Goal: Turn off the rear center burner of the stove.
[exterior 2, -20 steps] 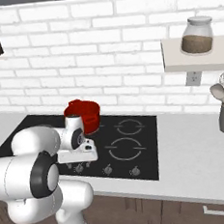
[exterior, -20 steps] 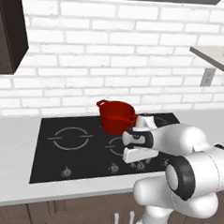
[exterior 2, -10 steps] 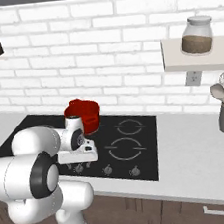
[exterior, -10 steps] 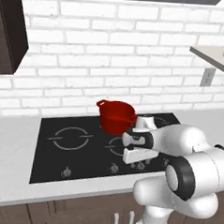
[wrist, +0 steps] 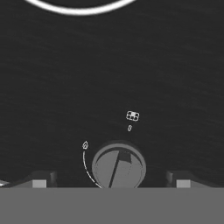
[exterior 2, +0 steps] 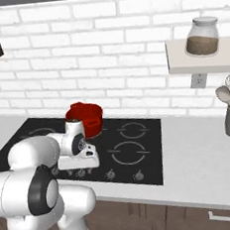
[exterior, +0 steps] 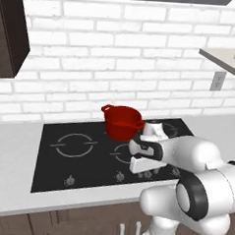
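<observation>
We saw the claw [wrist: 111, 181] spread, its two dark tips either side of a small round silver knob [wrist: 118, 167] at 6 o'clock in the hand view, not touching it. We judged it was held low over the knob row so the tips could close on that knob and twist it. The knob's ridge stood near upright, leaning slightly toward 1 o'clock, with a thin arc mark and tiny icons printed beside it.

The flat black glass stove [exterior: 52, 169] sat in the pale grey surface [exterior: 14, 147]. The rear center burner was under the round red pot [exterior: 121, 122], so we couldn't see its thin grey ring; the pot sat at 12 o'clock from the hand.

The hand view gave the knob and tip gap; the base views hid that behind the white wrist. The base views gave the pot, the other ring marks [exterior 2: 128, 152], the front knobs [exterior 2: 111, 174] and the brick wall.
</observation>
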Robot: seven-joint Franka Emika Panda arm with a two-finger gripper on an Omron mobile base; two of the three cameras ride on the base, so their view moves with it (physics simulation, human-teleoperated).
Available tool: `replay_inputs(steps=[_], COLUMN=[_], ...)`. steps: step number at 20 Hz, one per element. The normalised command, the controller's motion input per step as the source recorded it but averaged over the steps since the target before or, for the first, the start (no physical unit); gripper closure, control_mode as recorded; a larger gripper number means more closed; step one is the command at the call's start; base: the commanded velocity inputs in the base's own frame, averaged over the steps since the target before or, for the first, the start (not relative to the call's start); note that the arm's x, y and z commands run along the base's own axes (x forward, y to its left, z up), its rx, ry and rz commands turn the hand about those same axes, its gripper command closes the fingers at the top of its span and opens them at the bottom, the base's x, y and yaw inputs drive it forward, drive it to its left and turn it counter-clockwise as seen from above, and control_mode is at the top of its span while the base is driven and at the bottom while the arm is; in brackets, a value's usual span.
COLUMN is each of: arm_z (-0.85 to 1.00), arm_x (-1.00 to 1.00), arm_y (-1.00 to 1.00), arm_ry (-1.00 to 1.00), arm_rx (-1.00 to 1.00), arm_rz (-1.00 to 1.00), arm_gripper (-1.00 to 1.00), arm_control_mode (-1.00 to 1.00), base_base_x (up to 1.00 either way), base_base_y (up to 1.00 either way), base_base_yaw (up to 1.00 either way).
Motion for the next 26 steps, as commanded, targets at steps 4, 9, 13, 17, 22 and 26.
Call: replay_inputs(steps=[4, 9, 13, 17, 22, 26], arm_z=[0.00, 0.00, 0.00, 0.00, 0.00, 0.00], arm_x=[0.00, 0.00, 0.00, 0.00, 0.00, 0.02], arm_y=[0.00, 0.00, 0.00, -0.03, -0.18, -0.16], arm_ry=[0.00, 0.00, 0.00, 0.00, 0.00, 0.00], arm_rx=[0.00, 0.00, 0.00, 0.01, 0.09, 0.15], arm_rz=[0.00, 0.00, 0.00, -0.04, -0.26, -0.51], arm_gripper=[-1.00, 1.00, 1.00, 1.00, 1.00, 1.00], arm_control_mode=[-1.00, -1.00, -1.00, -1.00, -1.00, -1.00], base_base_x=[0.00, 0.00, 0.00, 0.00, 0.00, 0.00], base_base_y=[0.00, 0.00, 0.00, 0.00, 0.00, 0.00], base_base_yaw=[0.00, 0.00, 0.00, 0.00, 0.00, 0.00])
